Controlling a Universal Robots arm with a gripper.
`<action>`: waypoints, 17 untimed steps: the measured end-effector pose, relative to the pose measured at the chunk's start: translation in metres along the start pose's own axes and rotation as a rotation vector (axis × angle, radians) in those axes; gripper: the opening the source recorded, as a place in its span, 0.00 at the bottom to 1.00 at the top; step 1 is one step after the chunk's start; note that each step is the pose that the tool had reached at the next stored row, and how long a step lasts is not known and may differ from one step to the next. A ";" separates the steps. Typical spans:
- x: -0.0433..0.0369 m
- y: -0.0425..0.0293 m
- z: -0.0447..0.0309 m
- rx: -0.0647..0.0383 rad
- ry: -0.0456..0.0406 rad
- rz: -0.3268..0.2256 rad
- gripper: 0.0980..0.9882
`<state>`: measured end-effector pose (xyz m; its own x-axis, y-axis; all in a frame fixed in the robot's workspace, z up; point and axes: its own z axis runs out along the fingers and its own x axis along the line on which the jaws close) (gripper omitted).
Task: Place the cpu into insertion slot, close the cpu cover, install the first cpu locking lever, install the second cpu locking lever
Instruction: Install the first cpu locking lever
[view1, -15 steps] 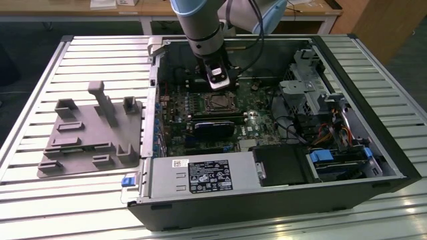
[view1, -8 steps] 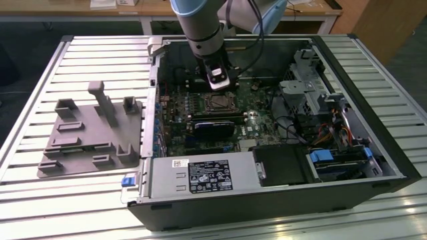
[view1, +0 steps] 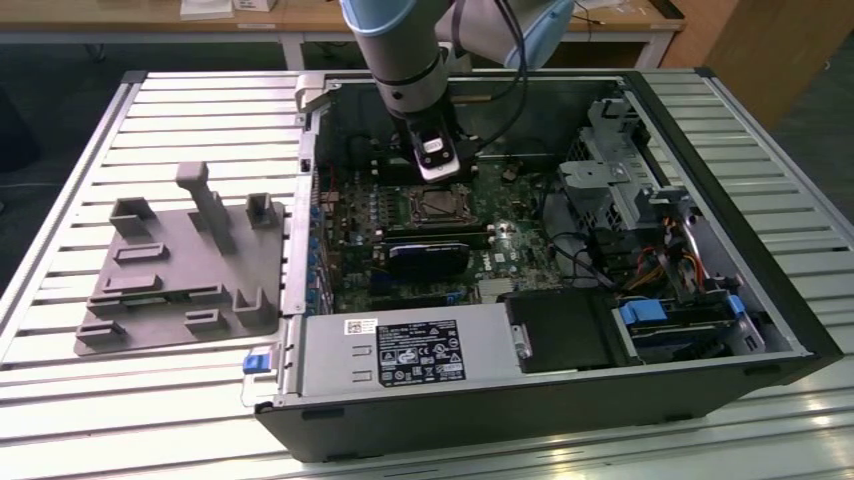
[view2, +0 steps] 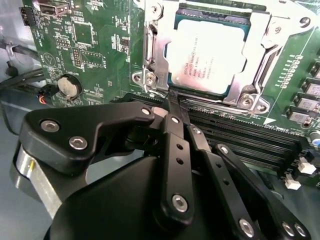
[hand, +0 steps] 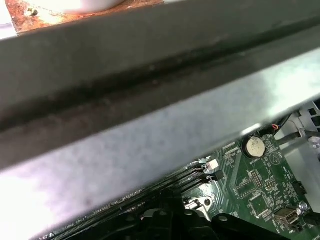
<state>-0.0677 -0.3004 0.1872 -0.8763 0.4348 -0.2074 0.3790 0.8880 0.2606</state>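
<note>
Inside the open computer case, the gripper stood with its fingers pressed together, tips at the socket's edge. The cpu lay seated in the insertion slot, the cpu cover down around it; a locking lever step seemed in hand, calling for a careful push.

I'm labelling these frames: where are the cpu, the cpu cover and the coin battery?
cpu (view2: 207, 55): second wrist view, middle of its silver-grey top.
cpu cover (view2: 262, 75): second wrist view, a side bar of the metal frame.
coin battery (hand: 254, 146): first wrist view, centre of its round face.
</note>
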 end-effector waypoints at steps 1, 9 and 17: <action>0.0000 0.0001 0.0002 -0.001 0.0003 0.000 0.00; -0.0003 0.0006 -0.0010 -0.003 0.0004 0.000 0.00; -0.0017 0.0022 -0.0075 -0.002 0.0004 0.000 0.00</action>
<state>-0.0676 -0.3003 0.1952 -0.8763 0.4351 -0.2068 0.3788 0.8876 0.2622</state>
